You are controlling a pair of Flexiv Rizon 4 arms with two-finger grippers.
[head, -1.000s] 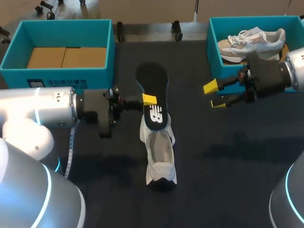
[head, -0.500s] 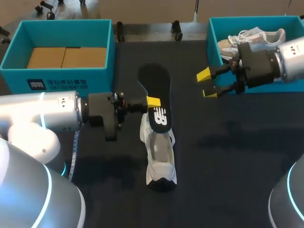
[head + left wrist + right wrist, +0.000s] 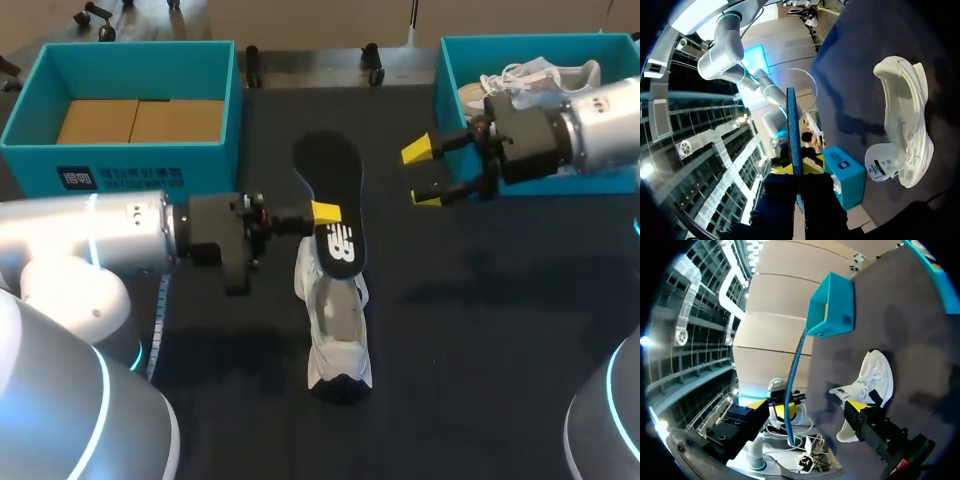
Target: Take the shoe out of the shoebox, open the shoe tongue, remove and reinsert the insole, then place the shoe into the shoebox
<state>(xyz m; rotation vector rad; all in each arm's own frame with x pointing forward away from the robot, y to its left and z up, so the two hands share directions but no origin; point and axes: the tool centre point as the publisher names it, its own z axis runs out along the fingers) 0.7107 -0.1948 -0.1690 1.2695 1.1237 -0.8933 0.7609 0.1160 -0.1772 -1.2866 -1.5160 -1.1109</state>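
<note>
1. Nearest you, the white shoe (image 3: 336, 325) lies on the table (image 3: 480, 330) just toward 6 o'clock of its middle. Its length runs from 12 to 6 and its mouth faces up. Judging by that, it is placed so the insole can go straight back in.
2. At 12 o'clock from the shoe, your left gripper (image 3: 322, 214) comes in from 9 o'clock with its fingers clamped on the black insole (image 3: 330, 175). The insole is out of the shoe. Its near end hangs over the shoe's far end, and you cannot tell whether the two touch. The left wrist view shows the insole edge-on between the fingers, a pinch on its flat faces that looks suited to steering it down into the mouth.
3. At 2 o'clock from the shoe, your right gripper (image 3: 421, 174) hovers with its fingers spread, gripping nothing. It is likely free to steady the shoe or the insole's far end.
4. Farthest, the left shoebox (image 3: 130, 52) at 10 o'clock holds only cardboard (image 3: 140, 120). The right shoebox (image 3: 450, 90) at 2 o'clock holds a second shoe (image 3: 545, 75).
</note>
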